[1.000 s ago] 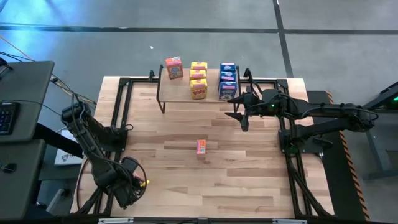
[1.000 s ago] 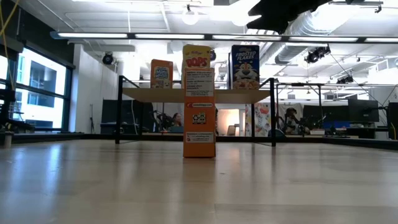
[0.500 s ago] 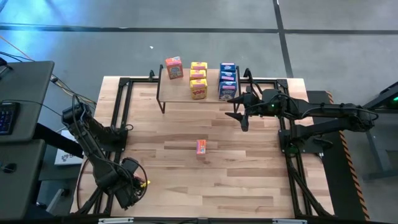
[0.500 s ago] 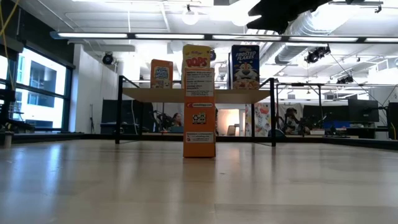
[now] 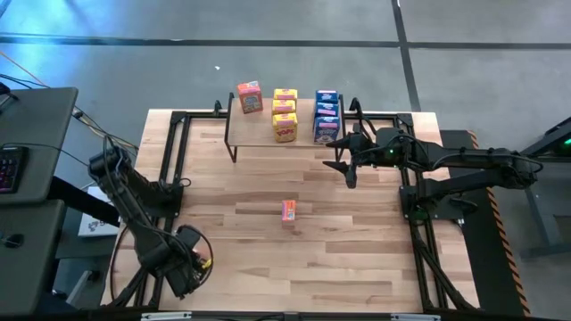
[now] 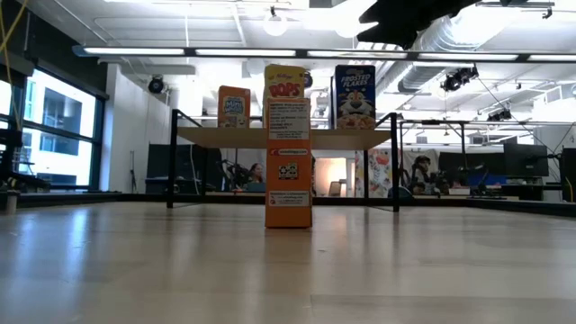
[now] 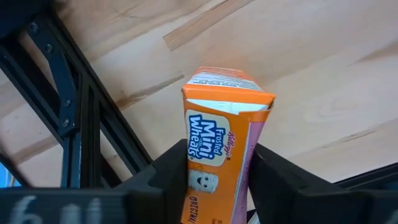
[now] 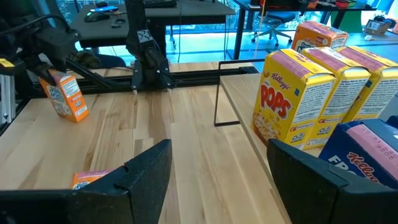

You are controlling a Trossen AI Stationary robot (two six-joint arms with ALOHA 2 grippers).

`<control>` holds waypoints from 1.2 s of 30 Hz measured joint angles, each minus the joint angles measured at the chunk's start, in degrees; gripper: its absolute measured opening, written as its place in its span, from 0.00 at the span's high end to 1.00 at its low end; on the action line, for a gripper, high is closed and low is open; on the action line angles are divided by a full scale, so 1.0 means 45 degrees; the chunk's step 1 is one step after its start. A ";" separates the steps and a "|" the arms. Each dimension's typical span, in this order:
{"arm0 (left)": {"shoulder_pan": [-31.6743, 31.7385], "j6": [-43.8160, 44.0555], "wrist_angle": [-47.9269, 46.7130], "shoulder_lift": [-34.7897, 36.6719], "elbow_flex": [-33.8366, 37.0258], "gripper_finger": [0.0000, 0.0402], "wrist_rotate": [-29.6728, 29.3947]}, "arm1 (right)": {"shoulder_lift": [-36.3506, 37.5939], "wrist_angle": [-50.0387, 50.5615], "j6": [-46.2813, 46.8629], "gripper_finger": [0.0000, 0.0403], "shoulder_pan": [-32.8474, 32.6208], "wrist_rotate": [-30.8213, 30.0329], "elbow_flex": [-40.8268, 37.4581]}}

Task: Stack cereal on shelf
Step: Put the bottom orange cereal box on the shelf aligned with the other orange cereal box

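An orange cereal box [image 7: 219, 149] sits between the fingers of my left gripper [image 5: 193, 264], which is shut on it near the table's near left corner; the right wrist view shows the same box [image 8: 66, 94]. A second orange box [image 5: 289, 210] stands upright on its end in the middle of the table. The shelf [image 5: 259, 135] at the far edge carries one orange box [image 5: 250, 96], three yellow [image 5: 285, 111] and three blue [image 5: 326, 114]. My right gripper [image 5: 344, 162] hangs open beside the shelf's right end, touching nothing. My left gripper pinches the orange box between its two fingers [image 7: 166, 177], one on the side beside the printed front, one on the pink side [image 7: 254, 163]. The fingers come from above, pointing down. The box is tilted [image 8: 73, 107]; whether its lower end rests on the table I cannot tell.
Black frame rails [image 5: 175, 169] run along the table's left and right sides [image 5: 416, 223]. Bare wood [image 5: 268, 259] lies between the standing box and the near edge. A desk with a keyboard [image 5: 11, 165] stands off the left side.
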State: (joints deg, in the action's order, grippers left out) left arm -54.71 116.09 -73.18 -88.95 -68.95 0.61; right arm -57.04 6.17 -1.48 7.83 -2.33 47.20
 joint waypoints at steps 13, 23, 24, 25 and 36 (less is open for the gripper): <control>0.1556 -0.2708 -0.0067 0.1711 0.0000 0.70 -0.1021 | 0.0000 0.0000 0.0000 0.36 -0.0004 0.0000 0.0000; 0.3920 -0.6351 -0.0068 0.4151 0.0000 0.70 -0.3024 | 0.0000 0.0005 0.0000 0.36 -0.0003 -0.0004 -0.0005; 0.4203 -0.6801 -0.0065 0.4386 0.0000 0.70 -0.3226 | 0.0000 0.0005 -0.0003 0.36 -0.0001 -0.0004 -0.0005; 0.4497 -0.7254 -0.0066 0.4607 0.0000 0.70 -0.3431 | 0.0000 0.0005 0.0000 0.36 0.0001 -0.0002 -0.0002; 0.8169 -1.3167 -0.0012 0.6274 0.0000 0.70 -0.3966 | 0.0000 0.0010 -0.0004 0.36 -0.0004 -0.0004 -0.0001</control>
State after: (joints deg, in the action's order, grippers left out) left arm -17.95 56.84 -73.23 -60.71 -68.95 -17.23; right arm -57.04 6.22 -1.49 7.81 -2.35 47.20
